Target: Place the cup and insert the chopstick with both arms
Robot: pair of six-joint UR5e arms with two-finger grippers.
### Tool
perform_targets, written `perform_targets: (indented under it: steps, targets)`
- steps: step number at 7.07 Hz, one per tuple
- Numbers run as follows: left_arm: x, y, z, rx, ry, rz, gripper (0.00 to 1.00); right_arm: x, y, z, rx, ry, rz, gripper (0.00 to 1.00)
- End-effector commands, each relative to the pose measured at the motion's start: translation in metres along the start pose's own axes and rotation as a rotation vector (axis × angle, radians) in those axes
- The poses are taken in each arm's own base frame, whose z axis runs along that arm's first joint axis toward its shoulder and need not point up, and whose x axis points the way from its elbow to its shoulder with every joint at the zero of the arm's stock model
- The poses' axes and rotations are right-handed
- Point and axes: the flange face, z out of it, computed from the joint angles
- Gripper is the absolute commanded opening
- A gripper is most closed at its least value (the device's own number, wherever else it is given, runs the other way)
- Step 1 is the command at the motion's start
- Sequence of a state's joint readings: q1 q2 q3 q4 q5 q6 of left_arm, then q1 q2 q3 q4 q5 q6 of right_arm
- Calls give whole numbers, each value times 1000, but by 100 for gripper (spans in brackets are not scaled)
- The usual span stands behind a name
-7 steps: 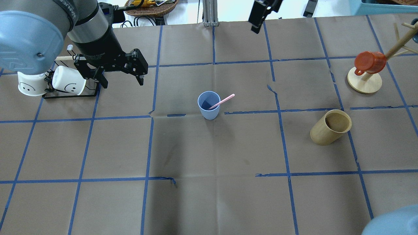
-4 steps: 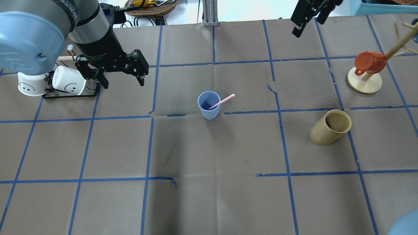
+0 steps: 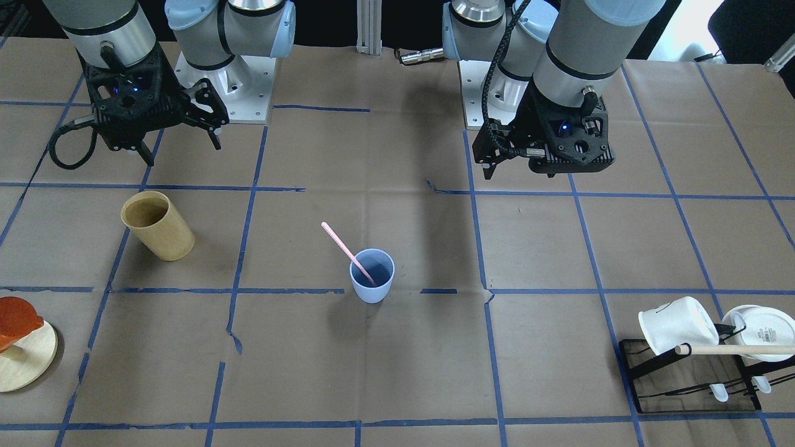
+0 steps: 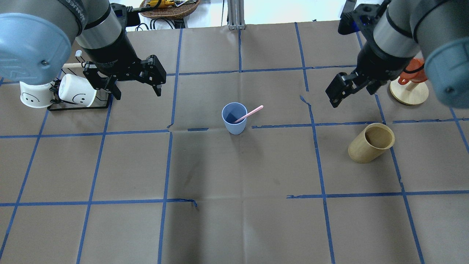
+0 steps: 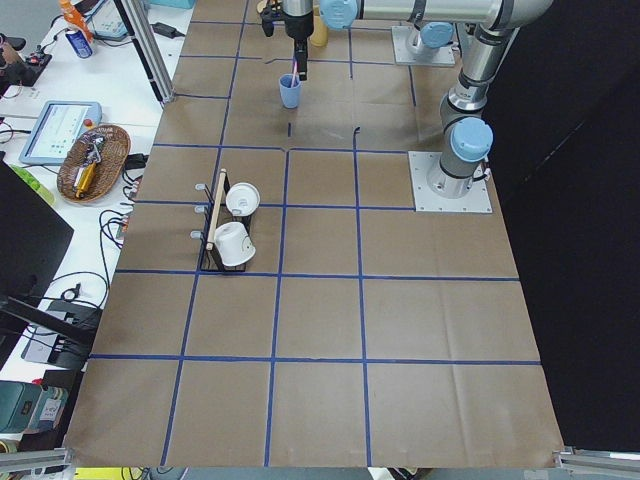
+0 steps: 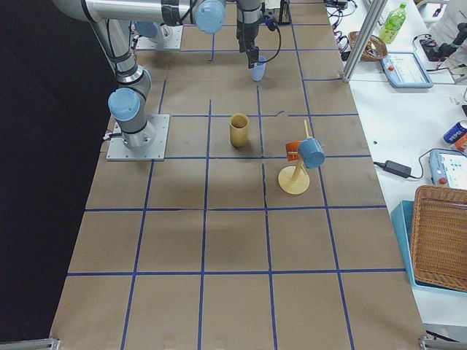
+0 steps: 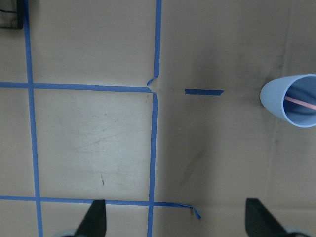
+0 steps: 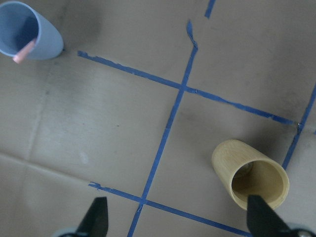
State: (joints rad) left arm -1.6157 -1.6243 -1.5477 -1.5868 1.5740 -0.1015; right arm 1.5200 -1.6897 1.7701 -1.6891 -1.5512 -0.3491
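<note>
The light-blue cup [image 4: 234,118] stands upright near the table's middle, also in the front view [image 3: 371,276]. One pale-pink chopstick [image 4: 251,113] stands in it, leaning on the rim toward the right arm's side. My left gripper [image 4: 137,93] is open and empty, above the table to the cup's left. Its wrist view shows the cup [image 7: 291,98] at the right edge. My right gripper [image 4: 353,96] is open and empty, to the cup's right. Its wrist view shows the cup [image 8: 27,29] at the top left.
A tan wooden cylinder [image 4: 370,143] stands right of the cup, below the right gripper. A wooden mug tree [image 4: 409,93] with an orange mug is at the far right. Two white mugs hang on a black rack [image 4: 78,106] at the left.
The right arm has swung from the table's far edge in over the right side, near the mug tree. The left arm, cup and chopstick have not moved.
</note>
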Motion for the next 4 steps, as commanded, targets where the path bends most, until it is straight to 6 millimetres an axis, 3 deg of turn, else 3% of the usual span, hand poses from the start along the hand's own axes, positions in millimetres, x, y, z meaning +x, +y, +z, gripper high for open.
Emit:
perform_targets:
  steps: [1, 3, 4]
  targets:
    - [0, 2, 1, -11, -4, -5, 100, 4, 19, 15, -43, 38, 194, 100]
    - [5, 4, 3, -25, 3, 3, 100, 3, 12, -15, -47, 35, 269, 100]
    - [5, 4, 5, -34, 1, 3, 100, 4, -3, -26, -62, 25, 303, 100]
